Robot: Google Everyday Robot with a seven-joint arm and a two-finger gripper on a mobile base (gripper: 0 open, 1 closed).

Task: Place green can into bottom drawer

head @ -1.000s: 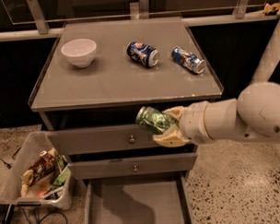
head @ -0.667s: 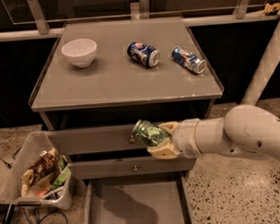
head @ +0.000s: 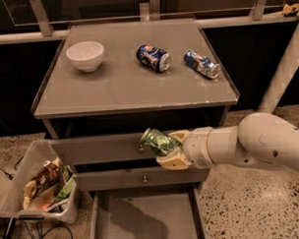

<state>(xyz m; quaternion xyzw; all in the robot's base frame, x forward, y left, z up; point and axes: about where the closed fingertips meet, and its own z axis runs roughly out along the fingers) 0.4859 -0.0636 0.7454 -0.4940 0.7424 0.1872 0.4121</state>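
I see a flat grey cabinet top [head: 124, 93] carrying three items, all apart:
- a round white ceramic bowl [head: 85, 55], upright, rear left;
- a dark blue drink can [head: 153, 58] on its side, rear centre;
- a slimmer blue-and-silver can [head: 201, 63] on its side, to the right.

The gripper [head: 166, 149] sits below the top's front edge, clasping the green can [head: 157, 142].

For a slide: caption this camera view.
Gripper holding a tilted green can before the cabinet, above the open bottom drawer.
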